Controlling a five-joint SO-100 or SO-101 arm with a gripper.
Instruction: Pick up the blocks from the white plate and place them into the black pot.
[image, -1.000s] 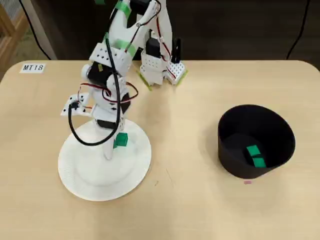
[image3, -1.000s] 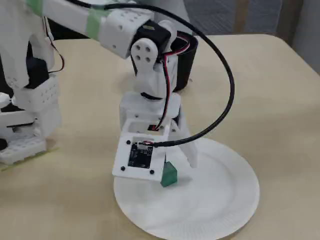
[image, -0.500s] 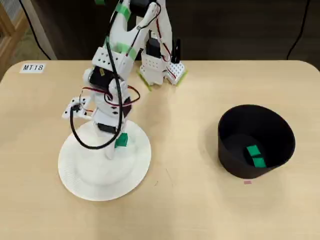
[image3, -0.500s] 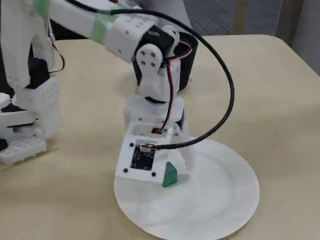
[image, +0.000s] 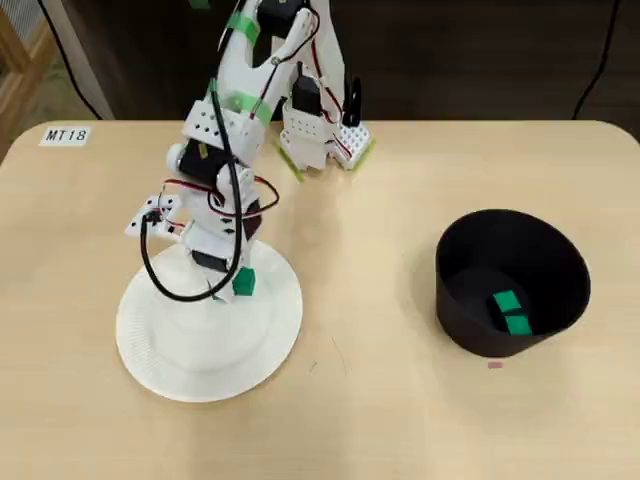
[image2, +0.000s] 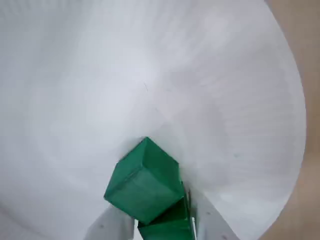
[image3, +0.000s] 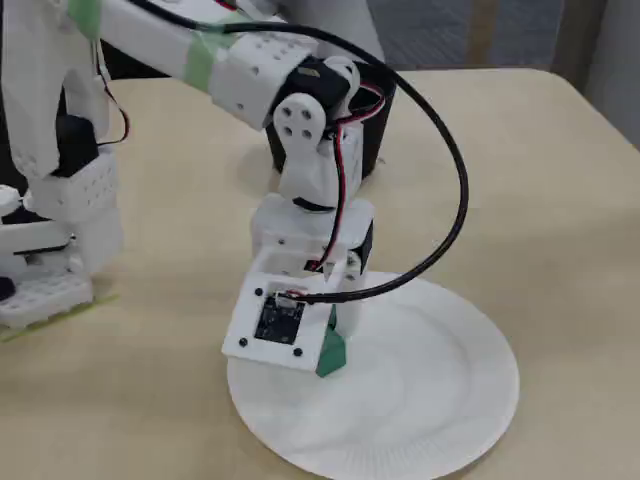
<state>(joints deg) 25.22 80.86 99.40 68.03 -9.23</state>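
End effector (image3: 335, 335) clamped on a green block (image3: 332, 352) above the white plate (image: 170, 365); corner-on grip looks shallow, could slip before reaching black pot (image: 555, 255).

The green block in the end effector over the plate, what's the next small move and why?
Probably lift straight up, then swing toward the black pot. The end effector appears shut on a green block just above the white plate, and the pot's tall walls call for height. Two blocks already lie inside it.
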